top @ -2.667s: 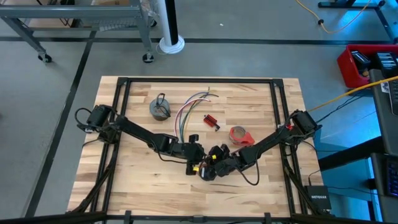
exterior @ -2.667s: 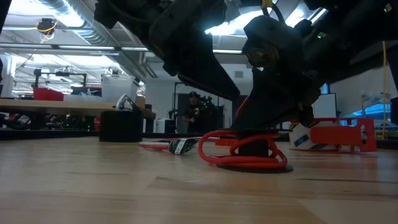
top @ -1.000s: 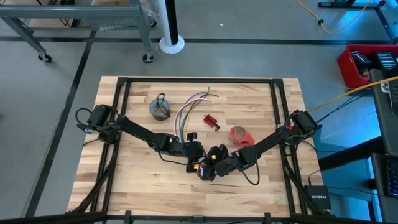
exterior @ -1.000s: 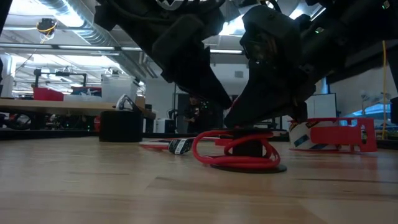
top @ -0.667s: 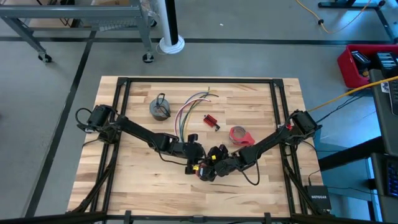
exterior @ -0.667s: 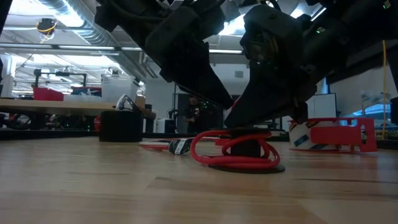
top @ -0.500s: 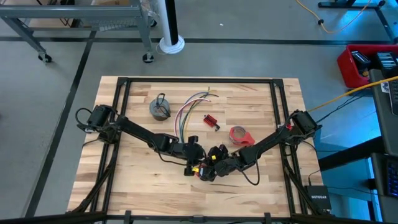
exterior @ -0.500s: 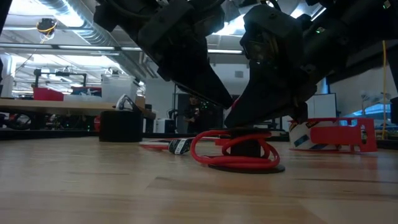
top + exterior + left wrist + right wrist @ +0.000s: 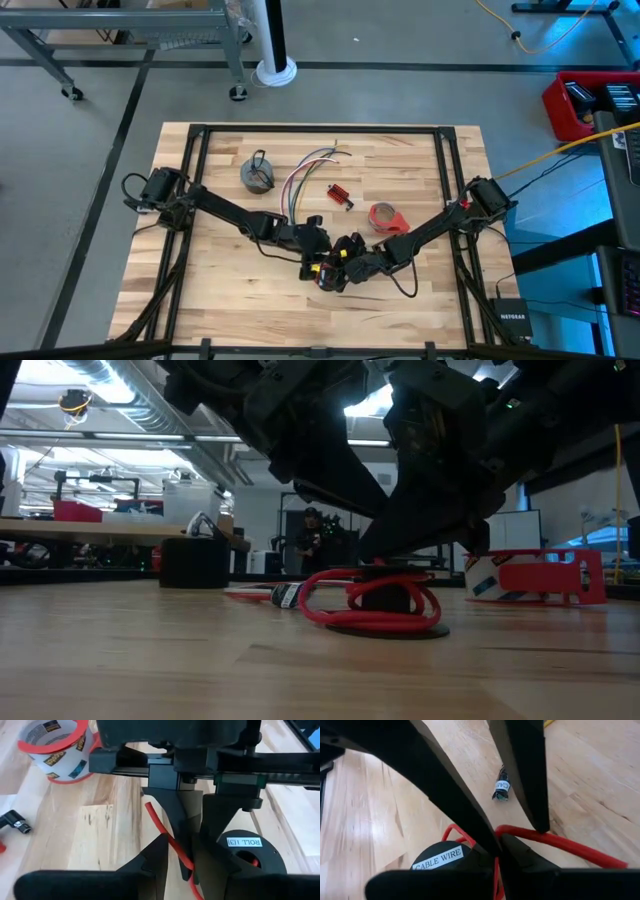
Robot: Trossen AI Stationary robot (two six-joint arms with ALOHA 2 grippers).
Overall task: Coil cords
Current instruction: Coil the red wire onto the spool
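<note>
Presently: black-and-red coil (image 9: 375, 610) under both arms, front-middle of the counter (image 9: 220, 290), winding in hand.
Left gripper (image 9: 182, 870): jaws part open around the coil's loose red strand, which runs up between them. Right gripper (image 9: 497, 847): jaws together, tips at the red strand, clear of the coil's black core; whether they pinch any strand cannot be told. Change noted: over the last seconds the red loop and its core have slid a little sideways across the low view toward the plug end lying behind, and the right arm has shifted with them; judged a turn being drawn in, coil not yet finished. Farther out: long wire bundle (image 9: 305, 175) lying loose and uncoiled; grey coil (image 9: 257, 176) beside it; tape roll (image 9: 384, 216) and red block (image 9: 340, 195) apart.
</note>
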